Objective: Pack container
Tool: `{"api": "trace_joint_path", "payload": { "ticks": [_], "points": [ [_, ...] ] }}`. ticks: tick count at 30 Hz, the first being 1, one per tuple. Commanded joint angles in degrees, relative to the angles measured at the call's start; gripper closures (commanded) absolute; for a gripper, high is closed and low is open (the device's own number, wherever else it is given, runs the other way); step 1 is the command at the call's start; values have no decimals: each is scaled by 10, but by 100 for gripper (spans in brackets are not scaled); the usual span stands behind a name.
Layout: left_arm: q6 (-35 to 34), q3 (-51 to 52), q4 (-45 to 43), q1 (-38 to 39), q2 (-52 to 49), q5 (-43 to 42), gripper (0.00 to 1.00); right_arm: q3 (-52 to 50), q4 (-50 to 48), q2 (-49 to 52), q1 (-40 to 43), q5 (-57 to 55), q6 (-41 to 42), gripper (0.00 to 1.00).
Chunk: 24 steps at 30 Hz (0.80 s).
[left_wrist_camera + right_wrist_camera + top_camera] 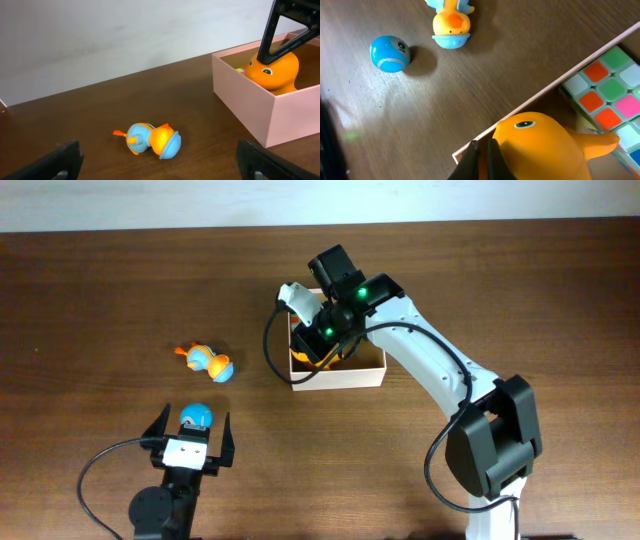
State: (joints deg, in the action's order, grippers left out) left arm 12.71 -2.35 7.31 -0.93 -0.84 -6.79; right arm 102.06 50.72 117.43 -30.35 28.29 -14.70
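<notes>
In the square cream-walled container (pixel 340 378), the right gripper (pixel 484 146) presses on a rounded orange rubber toy (pixel 540 145) for packing; the left gripper (pixel 195 430) waits, fingers spread apart.

A cream box (pixel 260 107) sits near the middle of the brown table (pixel 100 110). An orange toy (pixel 277 75) with a small eye leans inside against the box's near wall. The right gripper (pixel 266 56) meets its top with black fingers (pixel 270 30). A blue and orange duck (pixel 152 140) lies on its side to the left, well apart from the box. The left gripper (pixel 160 167) has its fingers (pixel 60 162) spread wide.
</notes>
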Motion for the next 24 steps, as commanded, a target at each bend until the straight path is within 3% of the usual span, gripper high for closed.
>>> {"api": "trace_joint_path", "payload": {
  "ticks": [1,13,24],
  "points": [
    [7,4,-1,-3,5,4,1,7,0,7,18,-12,6,96],
    [7,4,-1,-3,5,4,1,7,62,7,97,-20,6,96],
    [7,4,-1,-3,5,4,1,7,111,7,102,-21,-1,96]
  ]
}}
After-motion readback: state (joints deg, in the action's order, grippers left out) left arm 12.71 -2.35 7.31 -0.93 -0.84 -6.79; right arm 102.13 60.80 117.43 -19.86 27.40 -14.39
